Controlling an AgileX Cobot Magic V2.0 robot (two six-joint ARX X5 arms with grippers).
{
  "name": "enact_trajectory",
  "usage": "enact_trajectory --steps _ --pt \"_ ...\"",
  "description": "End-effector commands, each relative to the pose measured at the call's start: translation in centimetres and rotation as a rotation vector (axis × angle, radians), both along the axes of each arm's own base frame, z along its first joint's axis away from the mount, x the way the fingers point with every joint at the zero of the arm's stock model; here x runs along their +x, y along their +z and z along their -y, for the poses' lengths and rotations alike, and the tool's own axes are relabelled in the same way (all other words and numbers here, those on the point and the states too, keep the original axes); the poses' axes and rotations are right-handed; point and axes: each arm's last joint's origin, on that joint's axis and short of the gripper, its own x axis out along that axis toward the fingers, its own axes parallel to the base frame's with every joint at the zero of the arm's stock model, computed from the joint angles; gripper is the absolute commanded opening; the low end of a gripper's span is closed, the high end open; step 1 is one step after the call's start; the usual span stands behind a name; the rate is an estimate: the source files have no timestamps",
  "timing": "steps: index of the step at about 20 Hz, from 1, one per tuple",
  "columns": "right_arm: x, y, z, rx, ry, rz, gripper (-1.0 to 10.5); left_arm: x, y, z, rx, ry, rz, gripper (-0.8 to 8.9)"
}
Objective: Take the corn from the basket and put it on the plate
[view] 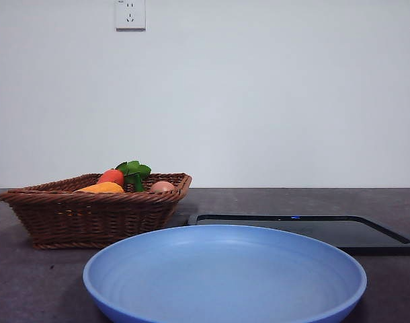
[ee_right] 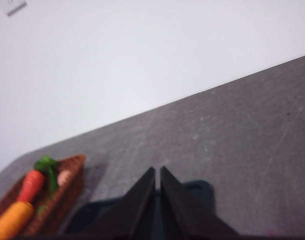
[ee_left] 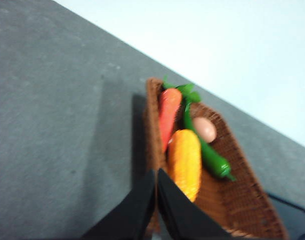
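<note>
The corn [ee_left: 184,162] lies in the brown wicker basket [view: 91,212], beside a red-orange carrot [ee_left: 168,115]; in the front view only the corn's orange top [view: 104,188] shows over the rim. The light-blue plate [view: 225,279] sits empty at the table's front. My left gripper [ee_left: 156,172] hovers shut short of the basket, holding nothing. My right gripper [ee_right: 157,171] is shut and empty, well away from the basket [ee_right: 57,200], short of the dark tray. Neither arm shows in the front view.
A flat black tray [view: 326,229] lies behind the plate to the right. The basket also holds a green pepper [ee_left: 212,157] and an egg [ee_left: 205,129]. A white wall with a socket [view: 130,13] stands behind the dark table.
</note>
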Motion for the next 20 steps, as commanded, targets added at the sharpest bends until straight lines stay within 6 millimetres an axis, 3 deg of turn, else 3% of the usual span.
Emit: enact_trajectory --steps 1,9,20 --pt "-0.5 1.7 0.0 0.026 0.004 0.014 0.0 -0.5 1.9 0.1 -0.023 -0.037 0.028 0.07" --pt "-0.9 5.2 -0.2 -0.037 0.071 -0.099 0.0 -1.3 6.0 0.5 0.027 -0.142 -0.053 0.07" --pt "-0.1 8.0 -1.1 -0.243 0.413 -0.404 0.0 -1.5 9.7 1.0 0.162 -0.393 -0.215 0.07"
